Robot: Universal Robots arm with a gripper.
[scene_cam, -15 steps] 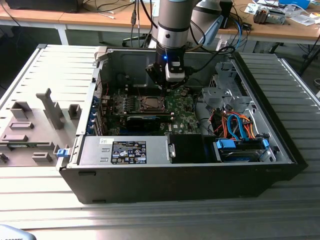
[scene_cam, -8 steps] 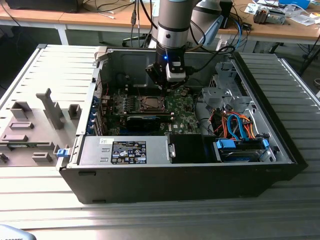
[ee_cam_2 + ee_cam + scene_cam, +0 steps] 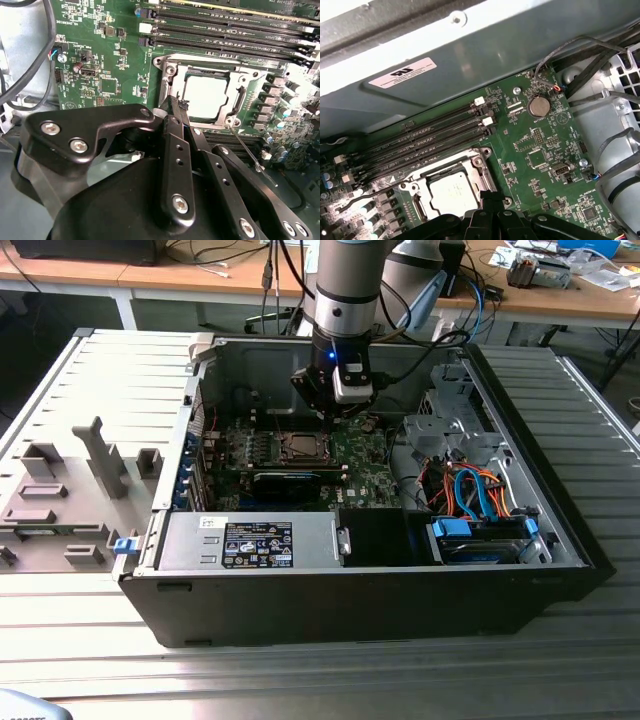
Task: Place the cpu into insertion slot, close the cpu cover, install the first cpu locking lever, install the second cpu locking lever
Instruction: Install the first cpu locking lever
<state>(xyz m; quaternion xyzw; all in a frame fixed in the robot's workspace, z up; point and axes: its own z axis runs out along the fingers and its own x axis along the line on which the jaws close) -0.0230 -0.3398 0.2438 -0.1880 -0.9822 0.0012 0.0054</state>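
The cpu (image 3: 205, 95) lies flat in the insertion slot (image 3: 167, 67) on the green motherboard, its silvery top showing through the window of the cpu cover (image 3: 241, 82), which lies down around it. In the first wrist view, the cpu (image 3: 452, 192) and cover (image 3: 475, 165) sit just ahead of my fingertips. A thin locking lever (image 3: 246, 149) sticks out free from one socket corner; a second lever (image 3: 380, 191) runs along the side by the memory slots. My gripper (image 3: 172, 104) is shut with nothing in it, its tip at the socket's edge. In the exterior view the gripper (image 3: 335, 412) hangs over the socket (image 3: 297, 447).
Long black memory slots (image 3: 430, 135) lie beside the socket, and a coin battery (image 3: 538, 106) sits farther off. Cables (image 3: 470, 490) and a drive cage (image 3: 450, 420) fill the case's right in the exterior view. A power supply (image 3: 250, 540) stands in front. A grey fixture tray (image 3: 70, 490) lies outside.
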